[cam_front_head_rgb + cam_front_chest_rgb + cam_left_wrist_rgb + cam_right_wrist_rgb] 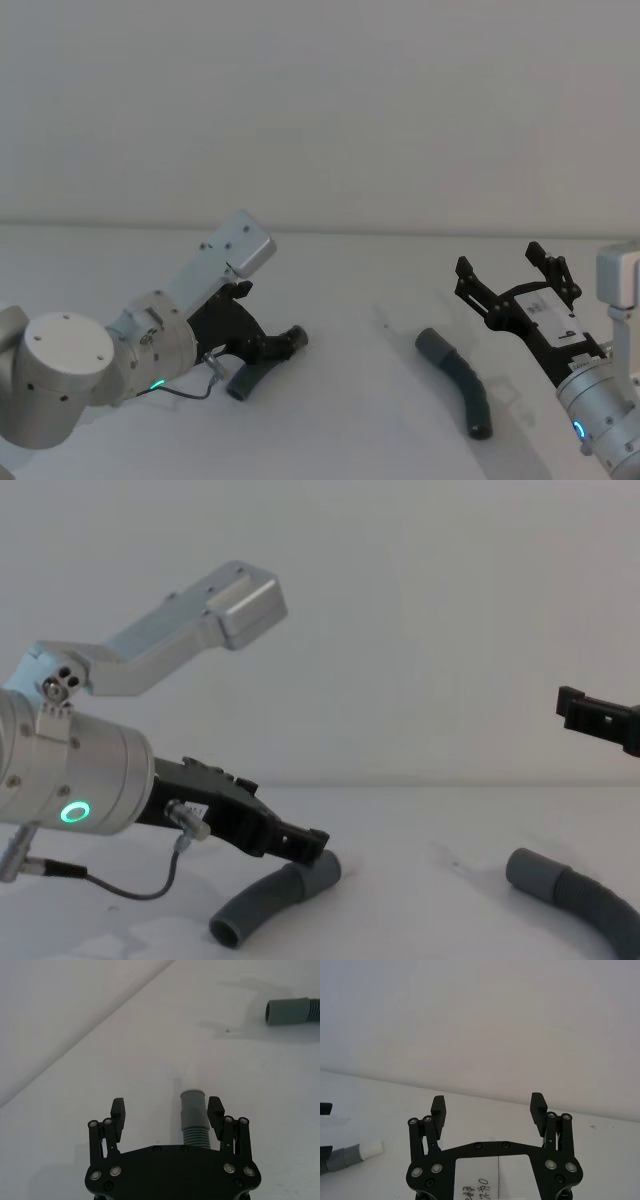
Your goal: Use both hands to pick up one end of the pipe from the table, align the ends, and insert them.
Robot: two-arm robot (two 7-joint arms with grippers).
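A plain matt white table [360, 290] is being met along its far edge by a bare white wall [320, 100] of nearly the same tone. Two dark grey, flexible, corrugated hose pieces are being carried by the table. A short curved hose [250, 378] is lying toward the left side and a longer bent hose [462, 378] toward the right side. They are well apart from each other and well short of the far edge. Each ribbed body is being finished by a smooth cylindrical cuff.

The black plastic parallel-jaw left gripper [167, 1107] is being held low over the table with its jaws apart. It is being carried on a thick silver cylindrical wrist [70, 770] with a glowing green ring light [75, 811] and a thin dark cable [130, 885]. The short hose's grey cuff [192, 1107] is being straddled, lying between the fingers just beside one of them. Whether it is being touched cannot be told.

The black plastic right gripper [488, 1108] is being held raised above the right side of the table, its jaws spread wide.

In the left wrist view the longer hose's open cuff [286, 1010] is being shown flat on the table ahead. In the right wrist view a narrower white tip [370, 1149] is being made out on the short hose's end, an end that is being covered by the left gripper in the head view.
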